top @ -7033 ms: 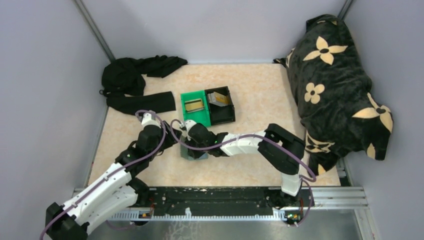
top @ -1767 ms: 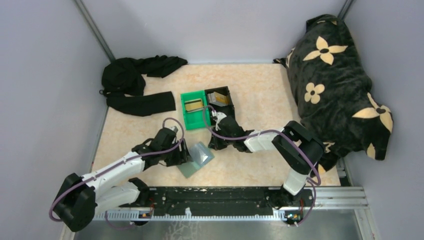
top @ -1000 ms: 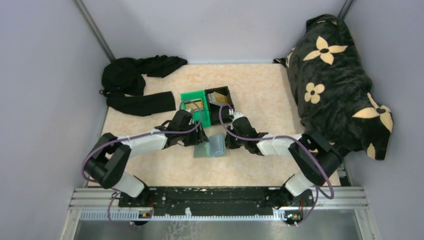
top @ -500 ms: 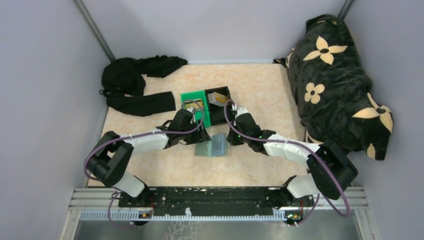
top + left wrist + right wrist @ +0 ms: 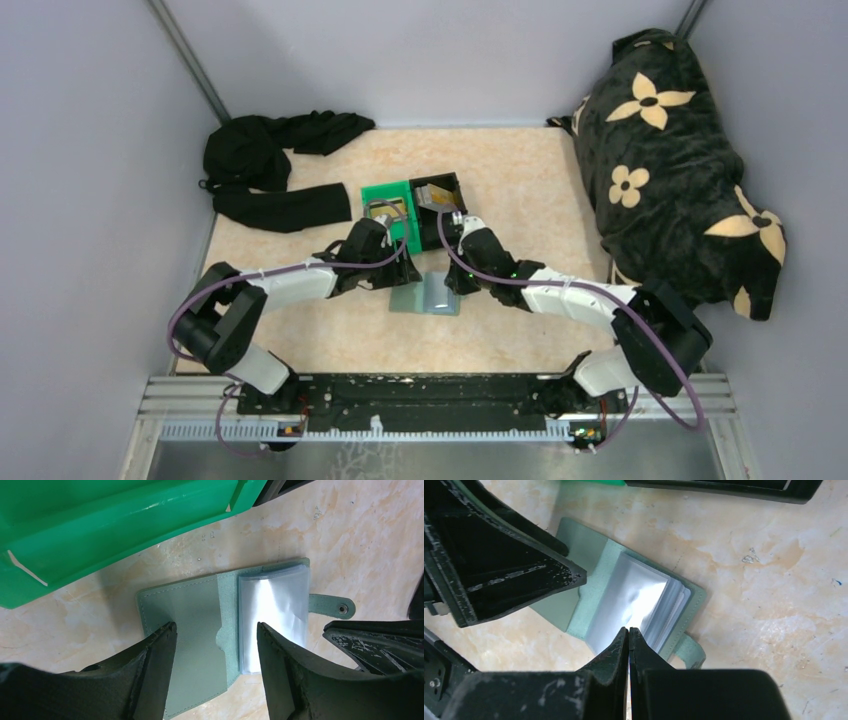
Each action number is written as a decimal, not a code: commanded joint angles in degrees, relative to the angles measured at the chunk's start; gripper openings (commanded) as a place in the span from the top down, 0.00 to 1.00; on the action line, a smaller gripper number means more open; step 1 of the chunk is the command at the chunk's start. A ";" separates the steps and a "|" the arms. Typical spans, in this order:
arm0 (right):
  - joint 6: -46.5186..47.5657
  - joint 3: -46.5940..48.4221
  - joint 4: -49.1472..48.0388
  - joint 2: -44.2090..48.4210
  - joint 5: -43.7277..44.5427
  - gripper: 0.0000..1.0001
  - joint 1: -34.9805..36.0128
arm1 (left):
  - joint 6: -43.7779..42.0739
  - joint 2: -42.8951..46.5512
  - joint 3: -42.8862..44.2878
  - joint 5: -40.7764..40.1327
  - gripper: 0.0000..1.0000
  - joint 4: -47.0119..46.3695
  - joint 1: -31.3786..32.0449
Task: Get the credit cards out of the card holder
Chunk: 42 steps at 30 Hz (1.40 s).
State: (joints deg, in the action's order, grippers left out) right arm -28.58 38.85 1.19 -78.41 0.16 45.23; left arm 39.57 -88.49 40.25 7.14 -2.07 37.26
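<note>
The card holder [image 5: 422,295] lies open and flat on the table, a grey-green wallet with a stack of clear sleeves [image 5: 272,610] on its right panel and a snap strap [image 5: 332,606]. My left gripper [image 5: 216,645] is open, with its fingers astride the left panel and the fold. The right gripper [image 5: 628,630] is shut with nothing between its fingers, and its tips are at the near edge of the sleeves [image 5: 634,597]. I cannot tell whether the sleeves hold a card. One tan-gold credit card [image 5: 387,210] lies in the green bin, and several cards are in the black bin.
The green bin [image 5: 372,228] and the black bin [image 5: 447,236] stand side by side just behind the wallet, close to both grippers. Black cloths [image 5: 270,160] lie at the back left. A large black flowered cushion [image 5: 670,170] fills the right side.
The right gripper has moved right and slightly up. The left arm has moved right and down and stays open.
</note>
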 commanded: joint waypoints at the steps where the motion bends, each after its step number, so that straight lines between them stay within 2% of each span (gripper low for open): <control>1: 0.43 1.83 -0.60 -0.44 1.94 1.00 -0.20 | -1.34 -0.20 -0.26 -1.34 0.33 3.50 0.25; 22: -0.62 -2.02 -8.09 -9.60 -4.11 1.00 -1.33 | -1.18 -0.14 -1.31 -0.74 0.33 2.79 0.27; 33: -0.82 5.06 -8.68 -13.96 -5.66 1.00 4.64 | -1.07 0.15 -1.23 0.15 0.33 2.38 0.30; 42: -0.78 7.81 -8.80 -15.42 -5.66 1.00 5.75 | -2.46 6.90 0.80 -0.87 0.33 7.03 0.27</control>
State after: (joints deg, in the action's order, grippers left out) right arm -29.21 43.66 -6.11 -93.10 -5.67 50.52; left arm 38.85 -86.17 40.25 6.85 1.02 37.36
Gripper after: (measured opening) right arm 0.004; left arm 0.669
